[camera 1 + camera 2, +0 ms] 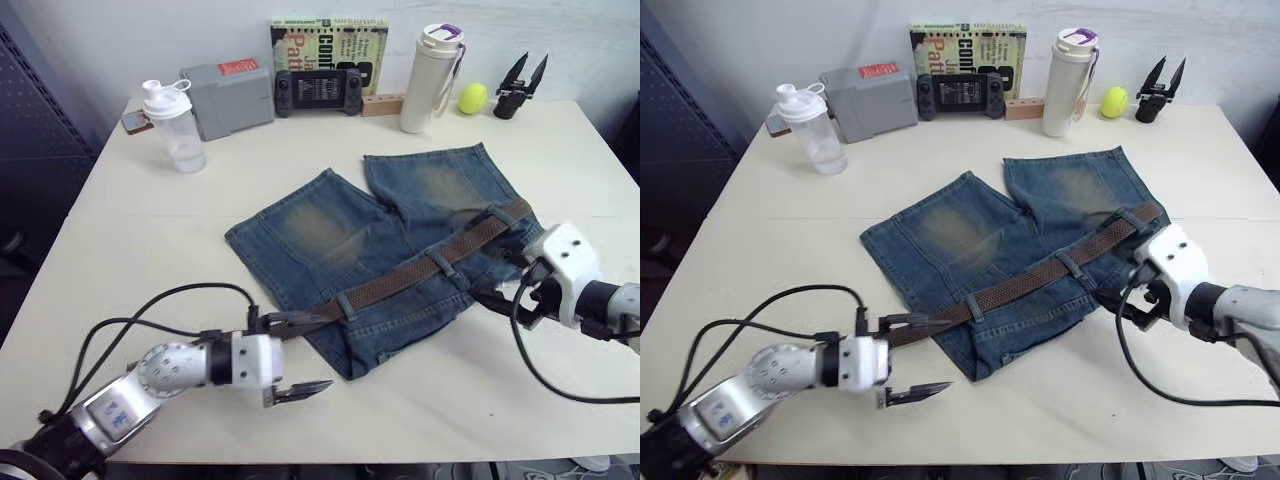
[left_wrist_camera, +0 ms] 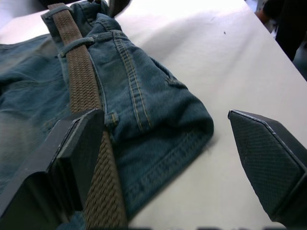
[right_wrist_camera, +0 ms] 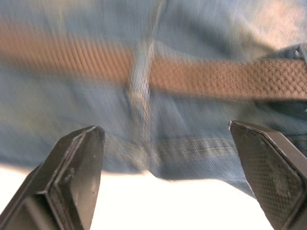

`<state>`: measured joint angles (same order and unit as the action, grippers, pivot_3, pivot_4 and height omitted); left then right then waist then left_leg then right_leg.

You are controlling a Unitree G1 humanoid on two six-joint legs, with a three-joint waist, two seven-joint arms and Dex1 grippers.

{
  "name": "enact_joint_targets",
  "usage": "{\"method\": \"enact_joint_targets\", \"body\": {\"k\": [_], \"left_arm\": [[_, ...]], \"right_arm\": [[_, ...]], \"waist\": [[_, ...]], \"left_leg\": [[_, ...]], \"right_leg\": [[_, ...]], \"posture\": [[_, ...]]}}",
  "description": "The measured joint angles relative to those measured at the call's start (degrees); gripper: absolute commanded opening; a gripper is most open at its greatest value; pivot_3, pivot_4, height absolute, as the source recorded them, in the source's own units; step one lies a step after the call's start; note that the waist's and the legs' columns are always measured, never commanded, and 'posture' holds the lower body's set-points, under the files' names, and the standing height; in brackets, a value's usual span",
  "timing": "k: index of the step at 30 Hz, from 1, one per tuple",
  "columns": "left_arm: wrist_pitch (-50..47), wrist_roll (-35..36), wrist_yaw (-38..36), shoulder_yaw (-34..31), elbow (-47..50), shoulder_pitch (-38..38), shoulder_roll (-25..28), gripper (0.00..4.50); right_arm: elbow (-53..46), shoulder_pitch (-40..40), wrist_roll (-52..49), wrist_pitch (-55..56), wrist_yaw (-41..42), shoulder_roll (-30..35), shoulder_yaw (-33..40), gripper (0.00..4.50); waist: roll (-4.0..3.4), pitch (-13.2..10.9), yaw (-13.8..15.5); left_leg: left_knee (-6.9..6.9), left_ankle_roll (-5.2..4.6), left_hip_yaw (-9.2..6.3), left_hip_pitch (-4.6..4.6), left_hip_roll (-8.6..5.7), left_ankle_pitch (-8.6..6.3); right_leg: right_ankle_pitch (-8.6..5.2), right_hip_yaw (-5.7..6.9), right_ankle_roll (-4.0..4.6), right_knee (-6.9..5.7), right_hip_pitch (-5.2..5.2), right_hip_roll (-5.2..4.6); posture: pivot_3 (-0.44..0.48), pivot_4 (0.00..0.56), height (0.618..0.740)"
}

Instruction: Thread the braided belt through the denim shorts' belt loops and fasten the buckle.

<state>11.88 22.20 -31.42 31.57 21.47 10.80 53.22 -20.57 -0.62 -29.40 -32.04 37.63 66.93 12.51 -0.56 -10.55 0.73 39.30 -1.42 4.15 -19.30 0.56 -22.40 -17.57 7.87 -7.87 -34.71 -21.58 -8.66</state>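
Braided belt [image 1: 420,272] stretched along the waistband of the denim shorts [image 1: 385,240], long axis diagonal from lower left of centre up toward the right edge of the frame. Passed under several belt loops [image 1: 440,262] on the way. Lower-left belt end poking out past the shorts' edge, right at the upper finger of the left gripper [image 1: 296,356]; jaws spread wide, nothing clamped, one finger on the belt, the other over bare surface [image 1: 150,240]. Right gripper [image 1: 1118,302] at the shorts' waistband edge, middle right of frame, jaws wide apart and empty. Shorts' legs pointing toward the top of the frame.
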Motion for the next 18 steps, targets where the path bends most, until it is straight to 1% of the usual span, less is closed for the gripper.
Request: {"method": "enact_joint_targets", "body": {"k": [2,4,7,8,11,15,16,18], "left_arm": [[-2.70,0.00,-2.05,-0.07,-0.33,1.88,-2.69,4.50],[-6.91,-0.25,-5.56,0.08,-2.52,5.08,-7.90,4.50],[-9.10,-1.04,-7.59,0.76,-3.86,6.85,-10.72,4.50],[-11.55,-2.46,-9.71,1.80,-5.14,8.31,-13.68,4.50],[-13.74,-3.08,-11.69,2.78,-6.81,9.87,-16.09,4.50],[-16.89,-5.74,-14.92,4.59,-11.18,13.11,-20.39,4.50],[-17.35,-7.45,-15.09,5.31,-12.98,14.06,-22.38,4.50],[-18.46,-11.69,-14.47,7.15,-15.59,15.41,-25.07,3.99]], "right_arm": [[3.14,0.22,5.80,6.72,1.60,1.03,-1.65,4.40],[9.90,1.73,16.63,18.41,1.83,2.97,-5.16,4.40],[13.11,2.06,21.24,23.60,1.94,3.52,-6.48,4.40],[16.40,2.49,26.37,28.88,1.79,3.81,-8.41,4.40],[19.44,3.48,30.85,32.29,1.09,3.85,-10.52,4.40],[24.12,6.28,38.90,36.10,-0.95,3.50,-14.47,4.40],[25.11,7.46,41.06,37.13,-1.75,2.47,-15.17,4.17],[25.98,9.05,43.57,37.75,-3.09,0.83,-16.29,3.65]], "waist": [[0.02,-0.02,0.11],[0.01,-0.03,0.46],[0.01,-0.02,0.59],[0.01,-0.02,0.74],[-0.02,-0.03,0.76],[-0.04,-0.02,0.68],[0.01,0.00,0.69],[0.24,0.13,0.53]], "left_leg": [[0.02,0.00,0.01,-0.02,0.03,0.00],[0.04,0.00,0.03,-0.02,0.04,0.00],[0.05,0.00,0.04,-0.03,0.02,0.00],[0.08,0.01,0.03,-0.10,0.04,0.00],[0.22,0.01,0.03,-0.26,0.11,0.00],[0.47,0.02,-0.17,-0.42,0.11,-0.01],[0.56,0.02,-0.19,-0.47,0.12,-0.01],[0.67,0.03,-0.24,-0.56,0.13,-0.01]], "right_leg": [[0.02,0.00,-0.03,0.05,0.00,0.00],[0.02,0.00,-0.03,0.07,0.00,0.03],[0.02,0.02,-0.03,0.08,0.00,0.06],[0.02,0.11,-0.03,0.10,0.00,0.07],[0.02,0.18,-0.03,0.08,-0.03,0.07],[0.04,0.36,0.00,0.05,0.03,0.07],[0.06,0.45,0.04,0.07,0.07,0.08],[0.10,0.53,0.08,0.09,0.11,0.11]], "posture": [[0.000,0.150,0.731],[0.000,0.150,0.731],[0.000,0.150,0.731],[0.000,0.150,0.731],[0.000,0.150,0.731],[0.000,0.150,0.731],[0.000,0.150,0.731],[0.000,0.150,0.731]]}}
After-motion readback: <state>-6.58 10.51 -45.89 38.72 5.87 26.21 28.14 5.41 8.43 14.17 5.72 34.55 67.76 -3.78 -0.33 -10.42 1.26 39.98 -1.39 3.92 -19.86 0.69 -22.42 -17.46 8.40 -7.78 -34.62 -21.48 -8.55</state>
